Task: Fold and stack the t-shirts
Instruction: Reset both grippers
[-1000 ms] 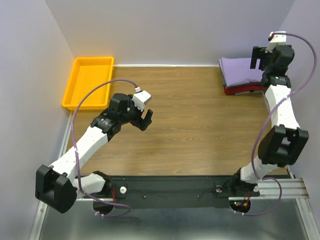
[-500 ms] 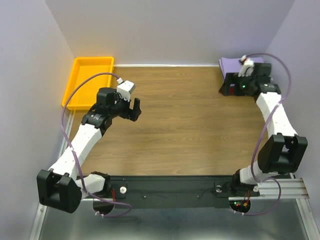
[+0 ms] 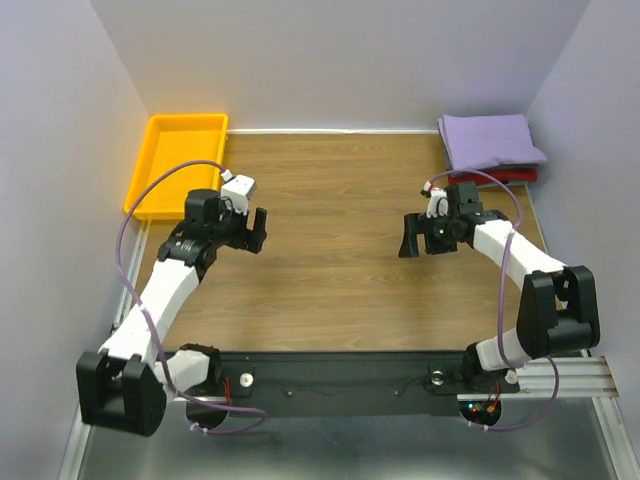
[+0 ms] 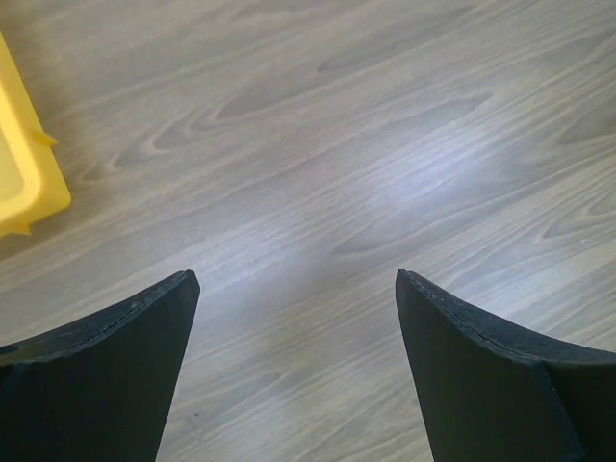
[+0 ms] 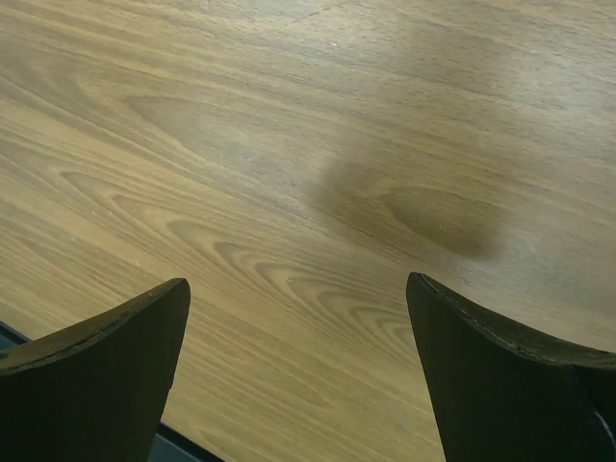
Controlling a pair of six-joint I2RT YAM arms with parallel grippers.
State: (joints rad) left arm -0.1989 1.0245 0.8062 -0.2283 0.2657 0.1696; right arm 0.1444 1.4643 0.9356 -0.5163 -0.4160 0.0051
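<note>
My right claw (image 3: 411,237) has pulled back from the folded lavender-purple cloth t-shirt (image 3: 490,140), upper right, atop the folded red cloth t-shirt (image 3: 500,176). It's spread, empty over the wooden surface (image 3: 340,200). Left claw (image 3: 256,229), mid-left, spread and empty too. Stack looks done.

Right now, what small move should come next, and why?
Probably draw both arms back toward their bases: the lavender shirt lies folded atop the red shirt, no loose shirt shows, and the left gripper and right gripper are open, empty.
</note>
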